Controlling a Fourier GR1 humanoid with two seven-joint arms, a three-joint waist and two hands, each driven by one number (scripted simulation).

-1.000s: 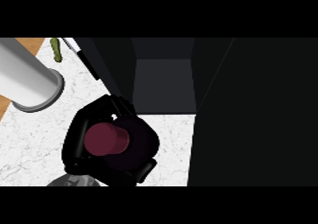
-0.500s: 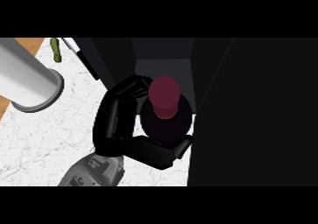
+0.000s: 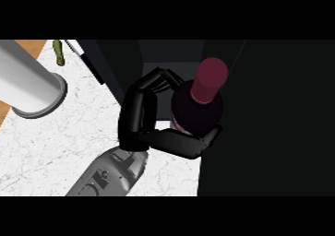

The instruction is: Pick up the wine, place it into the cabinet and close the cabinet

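Note:
The wine bottle (image 3: 200,108) is dark with a maroon cap (image 3: 209,82). It is held off the white marble counter (image 3: 54,147), its cap end pointing up. My left hand (image 3: 139,115) is shut on the bottle from its left side. The fingers (image 3: 156,80) curl over the far side, and the thumb (image 3: 187,142) wraps under the near side. The grey forearm (image 3: 108,175) comes in from the lower edge. The lower part of the bottle is hidden by the hand. My right hand shows nowhere.
A large grey cylinder (image 3: 23,83) stands on the counter at the left. A small green object (image 3: 58,51) lies behind it. A broad dark cabinet panel (image 3: 278,120) fills the right side. A thin dark door edge (image 3: 95,62) borders the opening's left.
My left hand has carried the bottle away from the counter, up and to the right, to the cabinet opening. The forearm has stretched further in.

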